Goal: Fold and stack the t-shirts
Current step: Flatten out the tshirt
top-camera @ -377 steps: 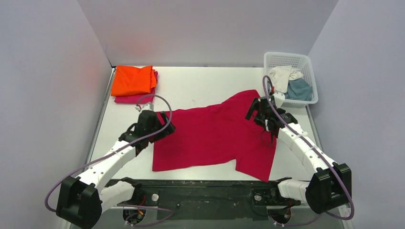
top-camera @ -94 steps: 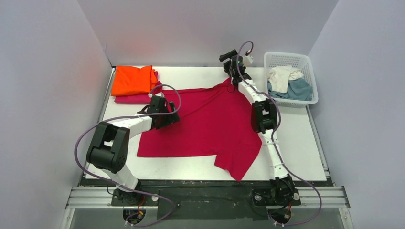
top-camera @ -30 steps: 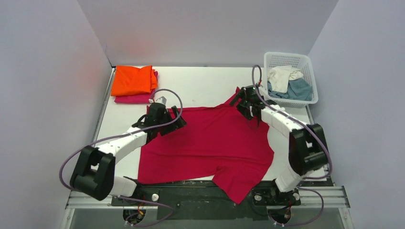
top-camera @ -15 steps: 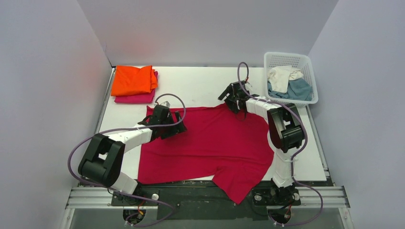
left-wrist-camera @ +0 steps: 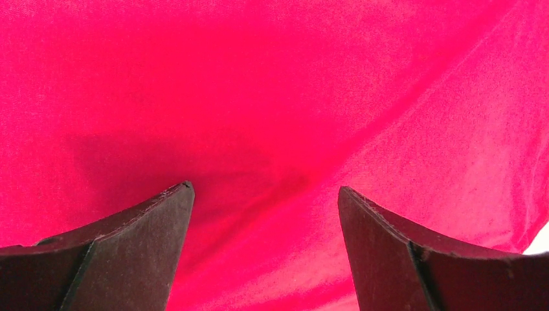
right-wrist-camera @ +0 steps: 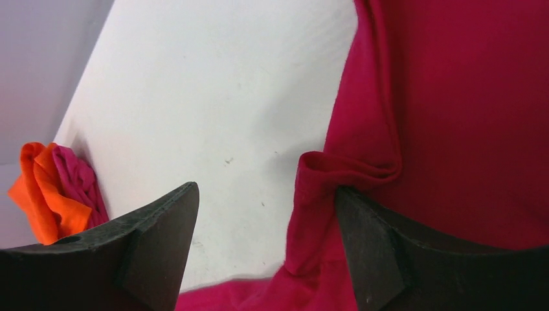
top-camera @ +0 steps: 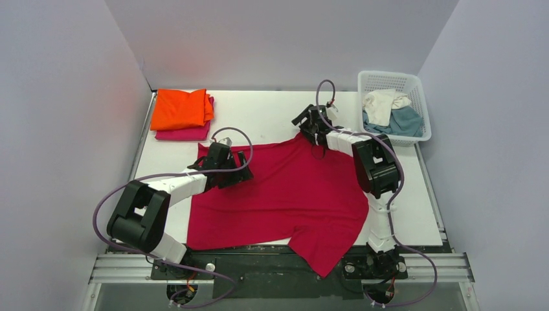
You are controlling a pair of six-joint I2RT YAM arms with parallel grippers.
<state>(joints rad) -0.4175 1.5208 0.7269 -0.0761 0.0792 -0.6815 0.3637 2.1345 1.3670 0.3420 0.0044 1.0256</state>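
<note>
Crimson t-shirt [top-camera: 285, 188]: spread mostly flat across the middle of the table [top-camera: 272, 110], rumpled, with one corner drooping over the near edge by the arm bases.
Left gripper [left-wrist-camera: 265, 214]: I see its fingers spread wide just above the shirt's left part, nothing between them but cloth lying underneath.
Right gripper [right-wrist-camera: 265, 214]: fingers also spread, at the shirt's far edge; a rolled hem bunches against the inner face of one finger, not pinched.
Finished stack: orange t-shirt [top-camera: 180, 108] folded on top of the magenta t-shirt [top-camera: 188, 135], far left corner.
Basket [top-camera: 388, 76]: far right, holding the cream t-shirt [top-camera: 382, 103] and teal t-shirt [top-camera: 406, 122], both crumpled.
How it handles: I judge the cloth light, limp and clingy. It will sag, wrinkle and drag across the table rather than hold any shape.
Where I would take hold: at seamed edges, such as the bunched hem beside the right finger and a matching edge on the left, pinching one layer so the shirt lifts evenly.
</note>
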